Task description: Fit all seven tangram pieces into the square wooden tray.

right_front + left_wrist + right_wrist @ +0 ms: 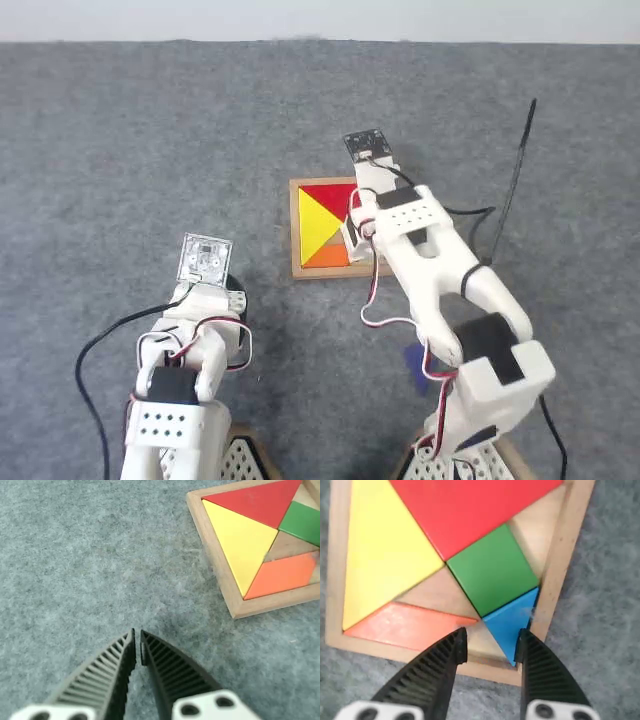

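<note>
The square wooden tray (294, 232) sits just right of centre in the high frame. It holds a red triangle (470, 505), a yellow triangle (385, 555), a green square (492, 570), an orange parallelogram (410, 625) and a blue triangle (510, 625). My right end effector (490, 640) hangs part-open and empty over the blue piece. My left end effector (136, 637) is closed on nothing above the grey desk (150, 130), lower left.

The place was taken for a robotics lab. The desk (120, 130) was covered with grey felt (560, 100); a small white left arm (185, 360) and right arm (450, 290), hung with bare cables (80, 375), were mounted at its near edge. A wooden puzzle tray (294, 230) was laid out on it, and a plain pale wall (300, 20) was seen behind.
</note>
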Action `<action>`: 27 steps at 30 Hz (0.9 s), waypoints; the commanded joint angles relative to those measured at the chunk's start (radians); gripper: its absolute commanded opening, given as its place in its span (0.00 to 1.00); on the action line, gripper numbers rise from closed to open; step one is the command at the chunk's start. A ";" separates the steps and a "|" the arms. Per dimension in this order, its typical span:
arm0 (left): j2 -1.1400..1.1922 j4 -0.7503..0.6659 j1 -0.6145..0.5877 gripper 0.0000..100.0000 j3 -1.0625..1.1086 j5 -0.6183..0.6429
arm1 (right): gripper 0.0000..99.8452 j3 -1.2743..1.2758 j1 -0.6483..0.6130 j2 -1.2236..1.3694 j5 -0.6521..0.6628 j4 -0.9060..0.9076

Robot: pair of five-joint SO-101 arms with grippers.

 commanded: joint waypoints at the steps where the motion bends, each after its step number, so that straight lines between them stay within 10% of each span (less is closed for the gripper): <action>1: -0.014 0.008 -0.005 0.02 -0.008 0.008 | 0.16 -0.061 0.035 0.001 0.011 0.012; 27: -0.014 0.008 -0.005 0.02 -0.008 0.008 | 0.08 -0.192 0.127 0.176 -0.049 0.105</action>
